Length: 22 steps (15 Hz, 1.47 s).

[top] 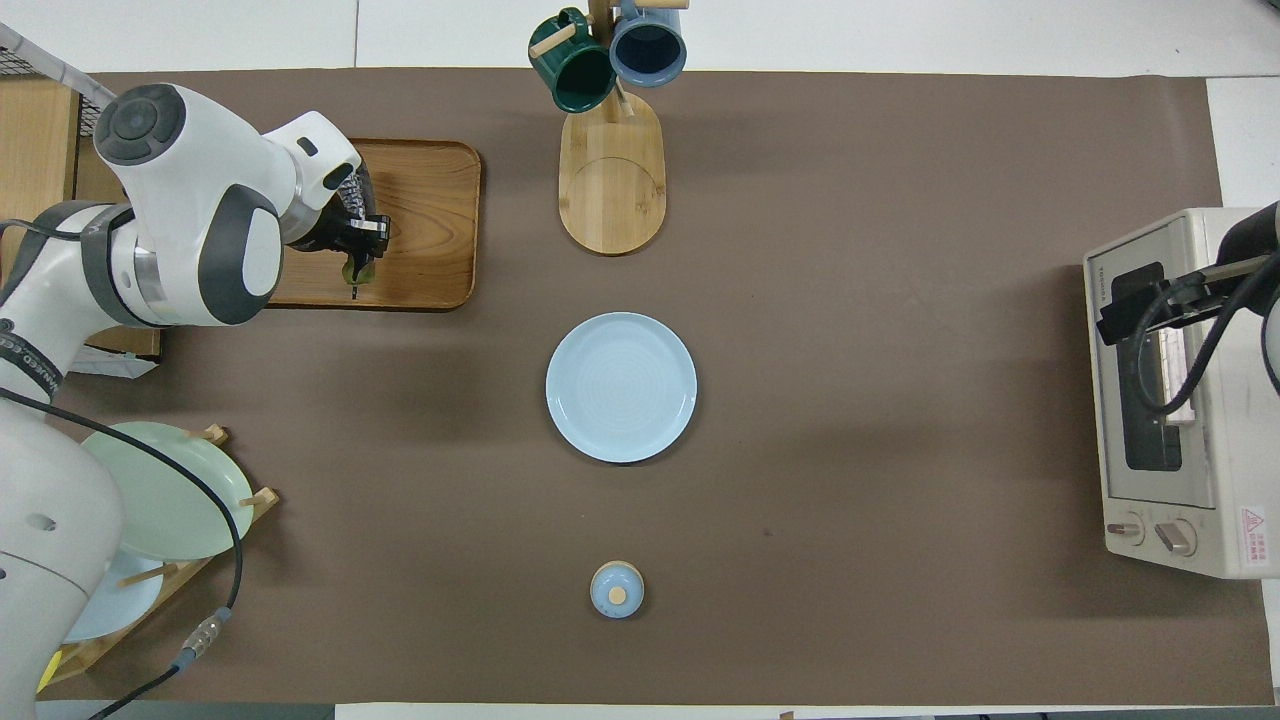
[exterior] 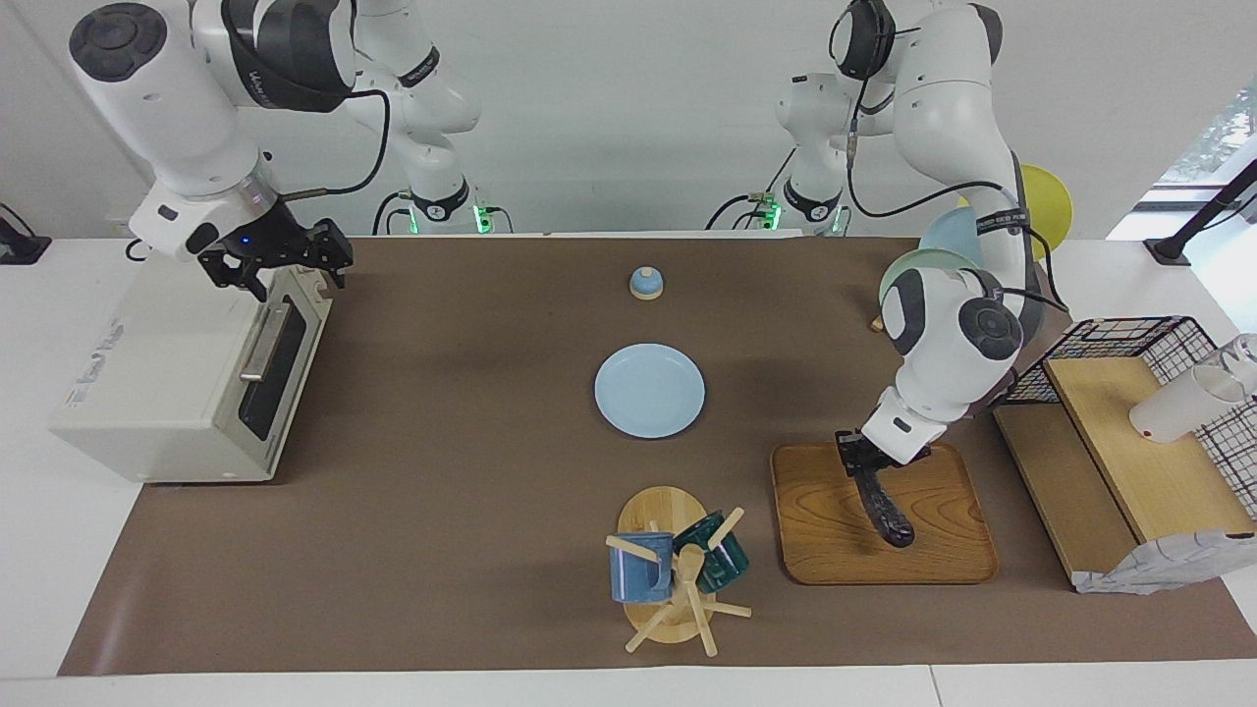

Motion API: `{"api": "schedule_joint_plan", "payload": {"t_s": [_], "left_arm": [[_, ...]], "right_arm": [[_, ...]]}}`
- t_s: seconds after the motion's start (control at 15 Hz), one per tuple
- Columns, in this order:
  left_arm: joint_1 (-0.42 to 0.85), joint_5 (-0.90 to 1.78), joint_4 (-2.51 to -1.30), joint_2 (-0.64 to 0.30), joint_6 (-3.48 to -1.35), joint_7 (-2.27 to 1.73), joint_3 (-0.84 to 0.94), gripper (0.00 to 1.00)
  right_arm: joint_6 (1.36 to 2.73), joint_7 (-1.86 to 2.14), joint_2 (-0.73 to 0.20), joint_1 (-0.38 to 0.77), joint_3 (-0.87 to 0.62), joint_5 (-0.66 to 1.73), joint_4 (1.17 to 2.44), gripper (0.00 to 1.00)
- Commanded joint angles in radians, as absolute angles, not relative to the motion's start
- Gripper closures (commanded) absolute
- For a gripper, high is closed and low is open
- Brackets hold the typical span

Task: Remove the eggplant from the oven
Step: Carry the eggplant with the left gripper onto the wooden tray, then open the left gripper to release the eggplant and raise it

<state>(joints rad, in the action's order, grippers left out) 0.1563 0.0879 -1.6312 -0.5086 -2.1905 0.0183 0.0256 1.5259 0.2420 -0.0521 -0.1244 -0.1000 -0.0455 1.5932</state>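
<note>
The eggplant (exterior: 886, 513) is dark and long and is held roughly level in my left gripper (exterior: 862, 462), which is shut on it near its stem end over the wooden tray (exterior: 943, 560). It is at or just above the tray; I cannot tell if it touches. In the overhead view its greenish stem end (top: 357, 270) shows on one side of the left gripper (top: 362, 240) and part of its dark body on the other. The cream-white oven (exterior: 147, 393) stands at the right arm's end of the table with its dark glass door shut. My right gripper (exterior: 291, 263) is open and empty, up over the oven's top front edge (top: 1150, 300).
A light blue plate (exterior: 649, 391) lies mid-table, with a small blue bell (exterior: 645, 283) nearer to the robots. A mug stand (exterior: 678, 579) with two mugs stands beside the tray. A black wire basket (exterior: 1129, 344) and a plate rack (exterior: 933, 295) are at the left arm's end.
</note>
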Motion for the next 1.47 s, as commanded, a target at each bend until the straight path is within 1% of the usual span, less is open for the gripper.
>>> {"api": "schedule_joint_plan", "payload": {"t_s": [0.0,0.07,0.13,0.2,0.27,0.6,0.8,0.93,1.2,1.4], "left_arm": [[0.153,0.091,-1.626,-0.526,-2.232,0.054,0.035,1.00],[0.152,0.091,-1.629,-0.525,-2.227,0.054,0.035,1.00],[0.152,0.091,-1.628,-0.525,-2.221,0.052,0.035,1.00],[0.150,0.092,-1.628,-0.525,-2.220,0.052,0.035,0.43],[0.150,0.091,-1.625,-0.525,-2.217,0.054,0.035,0.00],[0.137,0.100,-1.580,-0.506,-2.131,0.049,0.032,0.00],[0.112,0.101,-1.588,-0.393,-2.039,0.008,0.031,0.00],[0.097,0.091,-1.588,-0.315,-1.930,-0.011,0.026,0.00],[0.092,0.086,-1.595,-0.162,-1.746,-0.021,0.002,0.00],[0.094,0.025,-1.643,-0.039,-1.645,-0.025,0.002,0.00]], "right_arm": [[1.506,0.224,-0.066,-0.112,-0.097,-0.041,1.566,0.00],[1.497,0.222,-0.060,-0.089,-0.084,-0.044,1.572,0.00],[1.491,0.219,-0.048,-0.046,-0.036,-0.048,1.577,0.00],[1.493,0.219,-0.038,-0.010,0.009,-0.048,1.585,0.00],[1.497,0.219,-0.034,-0.002,0.021,-0.046,1.588,0.00],[1.496,0.216,-0.022,0.002,0.032,-0.046,1.598,0.00],[1.497,0.218,0.012,0.008,0.052,-0.046,1.643,0.00],[1.522,0.229,0.011,0.008,0.052,-0.048,1.643,0.00],[1.508,0.229,0.028,0.011,0.072,-0.048,1.664,0.00],[1.519,0.229,0.041,0.040,0.104,-0.048,1.686,0.00]]}}
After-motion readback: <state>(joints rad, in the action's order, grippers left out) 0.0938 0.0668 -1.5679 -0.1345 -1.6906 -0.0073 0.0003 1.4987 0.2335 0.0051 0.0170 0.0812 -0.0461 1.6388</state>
